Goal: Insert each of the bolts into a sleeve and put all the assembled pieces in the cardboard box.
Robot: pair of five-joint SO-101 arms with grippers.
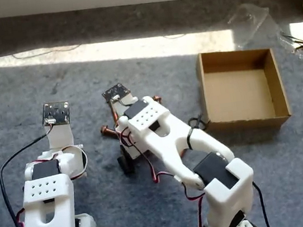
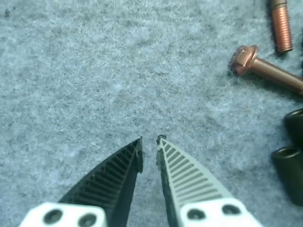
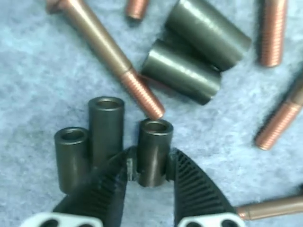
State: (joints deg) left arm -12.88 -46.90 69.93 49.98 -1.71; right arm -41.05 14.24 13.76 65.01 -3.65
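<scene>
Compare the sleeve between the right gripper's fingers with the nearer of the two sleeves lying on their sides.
Pose: the gripped sleeve stands on end with its bore facing up, while the lying sleeve rests on its side. Hold: the gripped sleeve sits between the fingers of the right gripper, while the lying sleeve is free and touches a second lying sleeve. Both are dark cylinders on the grey carpet.
</scene>
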